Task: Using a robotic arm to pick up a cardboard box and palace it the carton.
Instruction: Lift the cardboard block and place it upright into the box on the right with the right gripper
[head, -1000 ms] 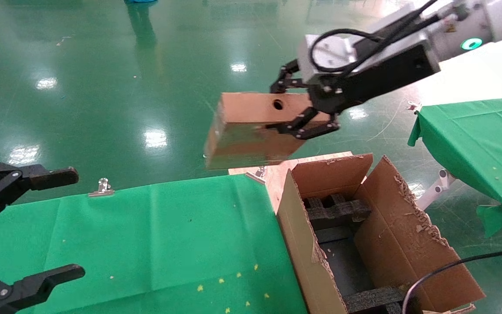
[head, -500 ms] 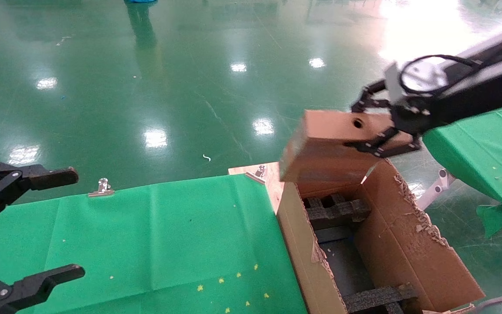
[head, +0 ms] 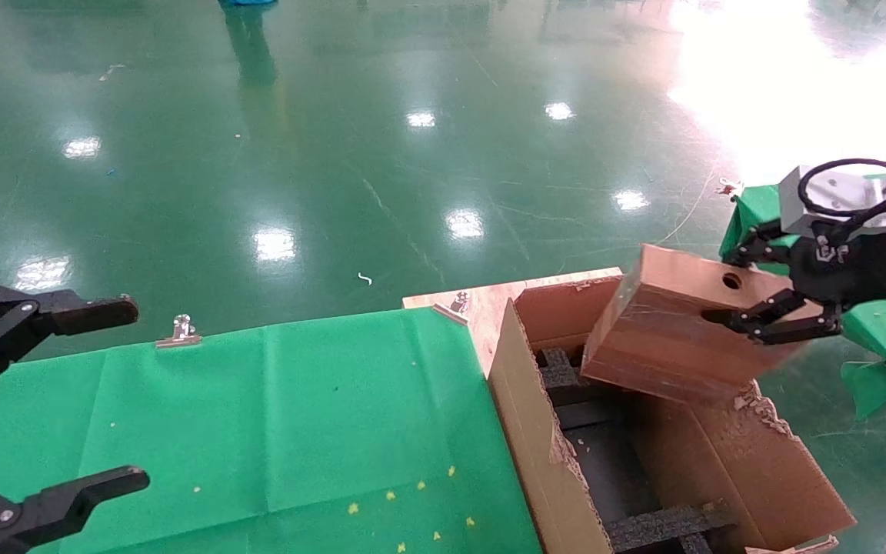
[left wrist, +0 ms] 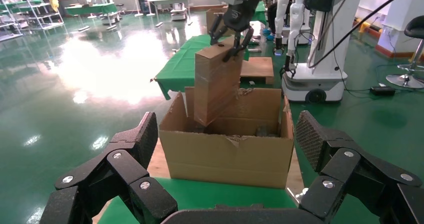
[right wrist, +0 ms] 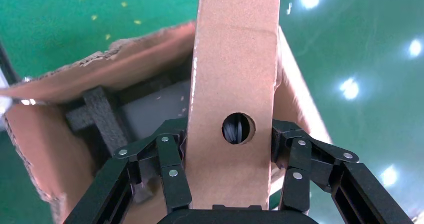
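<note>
Right gripper point(head: 758, 296) fingers are clamping the small flat brown cardboard box point(head: 666, 331) across its holed narrow end, above the large ragged-flapped carton point(head: 727, 462); it is likely proving light, stiff. Left gripper point(head: 66, 400) is idling, spread wide, empty.

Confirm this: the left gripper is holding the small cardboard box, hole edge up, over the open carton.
Wrong arm. The right gripper is clamped on the cardboard box, hole edge up, over the open carton. The head view shows it; the left gripper is open and empty over the green cloth.

Robot lab hall, glossy green floor point(head: 258, 154), cloth-covered tables point(left wrist: 185, 67), shelving racks point(left wrist: 20, 9)
</note>
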`<action>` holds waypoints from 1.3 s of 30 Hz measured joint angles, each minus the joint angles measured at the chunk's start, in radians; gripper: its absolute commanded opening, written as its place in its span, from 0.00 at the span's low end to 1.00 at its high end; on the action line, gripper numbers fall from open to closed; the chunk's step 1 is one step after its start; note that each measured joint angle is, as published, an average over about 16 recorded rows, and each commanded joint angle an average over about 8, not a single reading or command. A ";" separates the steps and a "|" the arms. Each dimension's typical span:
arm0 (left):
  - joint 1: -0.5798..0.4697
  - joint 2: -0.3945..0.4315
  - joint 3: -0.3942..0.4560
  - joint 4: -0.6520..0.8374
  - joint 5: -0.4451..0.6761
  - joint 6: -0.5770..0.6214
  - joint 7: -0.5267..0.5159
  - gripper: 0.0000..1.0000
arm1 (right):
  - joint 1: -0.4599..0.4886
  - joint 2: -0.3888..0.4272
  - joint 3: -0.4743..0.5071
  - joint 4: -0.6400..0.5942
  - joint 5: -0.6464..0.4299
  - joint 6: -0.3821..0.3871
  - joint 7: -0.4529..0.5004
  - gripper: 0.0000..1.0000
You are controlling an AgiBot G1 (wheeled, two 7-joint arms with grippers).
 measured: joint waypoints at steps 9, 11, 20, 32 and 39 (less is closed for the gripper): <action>0.000 0.000 0.000 0.000 0.000 0.000 0.000 1.00 | -0.084 0.040 -0.036 -0.002 0.035 0.127 0.214 0.00; 0.000 0.000 0.000 0.000 0.000 0.000 0.000 1.00 | -0.104 0.051 -0.040 0.011 0.039 0.163 0.269 0.00; 0.000 0.000 0.000 0.000 0.000 0.000 0.000 1.00 | -0.178 0.128 -0.071 0.121 0.028 0.324 0.511 0.00; 0.000 0.000 0.000 0.000 0.000 0.000 0.000 1.00 | -0.215 0.214 -0.102 0.264 -0.013 0.448 0.687 0.00; 0.000 0.000 0.000 0.000 -0.001 -0.001 0.000 1.00 | -0.216 0.217 -0.104 0.271 -0.015 0.454 0.693 0.00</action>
